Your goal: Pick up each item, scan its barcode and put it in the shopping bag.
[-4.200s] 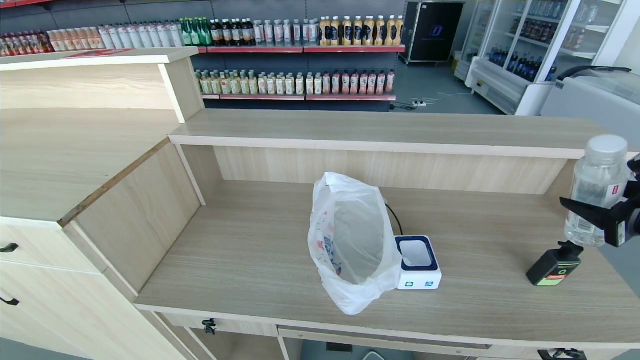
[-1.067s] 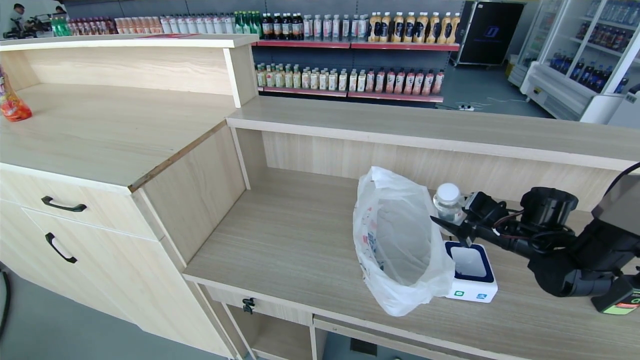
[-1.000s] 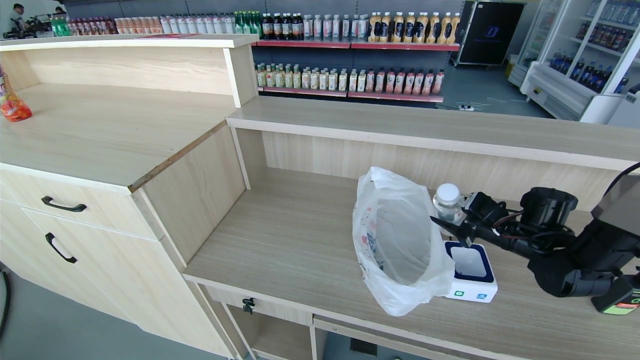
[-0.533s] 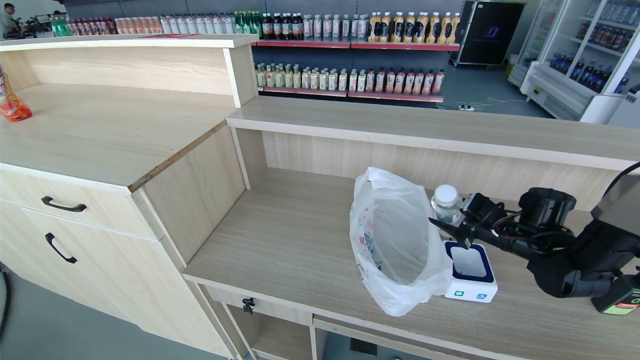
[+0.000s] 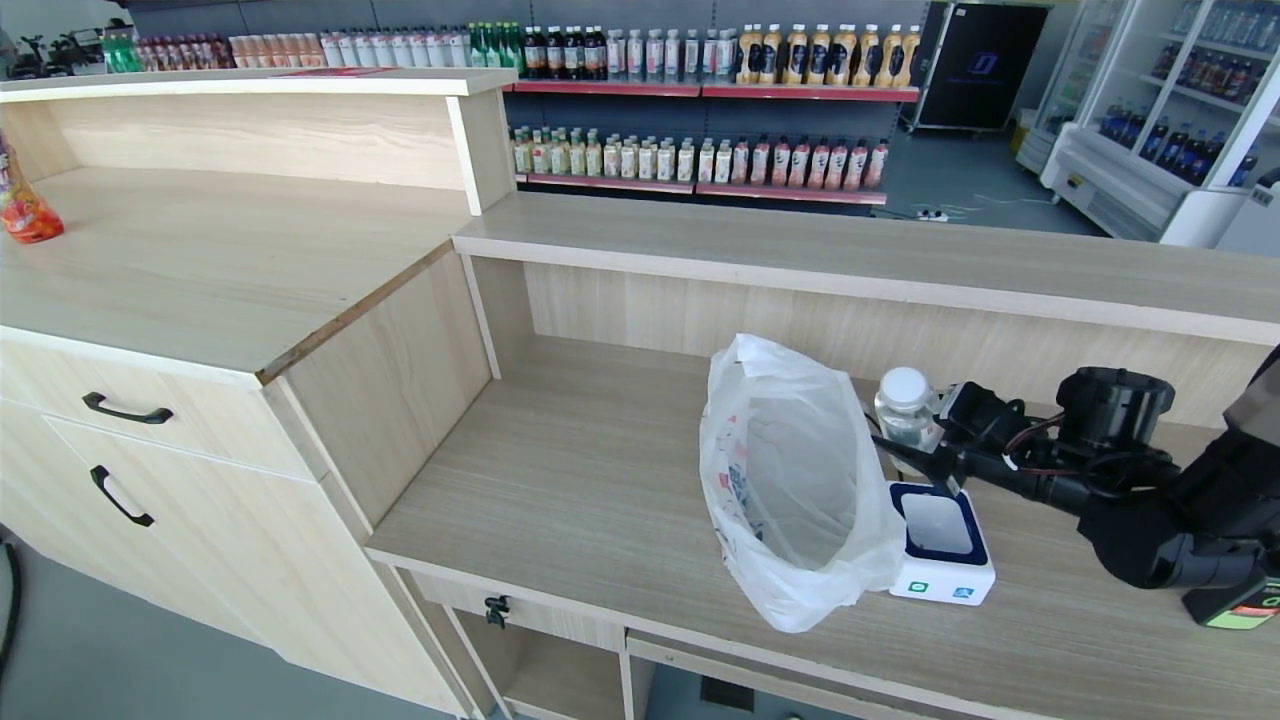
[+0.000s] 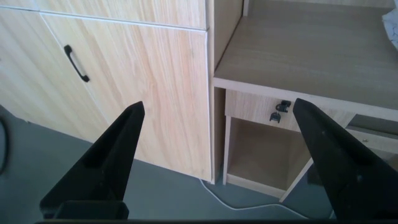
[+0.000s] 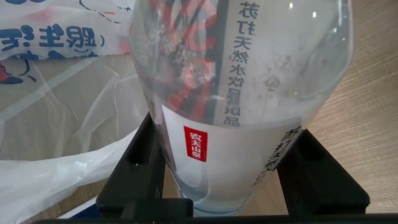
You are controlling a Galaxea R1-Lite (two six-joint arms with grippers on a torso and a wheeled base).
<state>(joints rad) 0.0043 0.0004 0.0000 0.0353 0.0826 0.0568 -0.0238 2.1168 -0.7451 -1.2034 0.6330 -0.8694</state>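
Note:
A clear water bottle (image 5: 905,408) with a white cap is held upright in my right gripper (image 5: 922,447), just right of the bag's rim and above the far edge of the scanner. In the right wrist view the black fingers (image 7: 142,167) clamp the bottle (image 7: 242,93) on both sides, with its label facing the camera. The white plastic shopping bag (image 5: 795,490) stands open on the lower counter; its plastic (image 7: 62,112) lies close beside the bottle. The white and blue barcode scanner (image 5: 940,548) sits against the bag's right side. My left gripper (image 6: 217,162) is held open high in front of the cabinet.
A black and green handheld device (image 5: 1235,603) lies at the counter's right end. An orange packet (image 5: 25,212) rests on the raised counter (image 5: 220,270) at far left. A raised ledge (image 5: 850,255) backs the lower counter. Cabinet drawers with black handles (image 6: 73,55) stand beside the left gripper.
Over the last second the right gripper and bottle shifted slightly right, away from the bag's rim. Since four seconds ago the camera moved and the bottle came down from high on the right to beside the bag.

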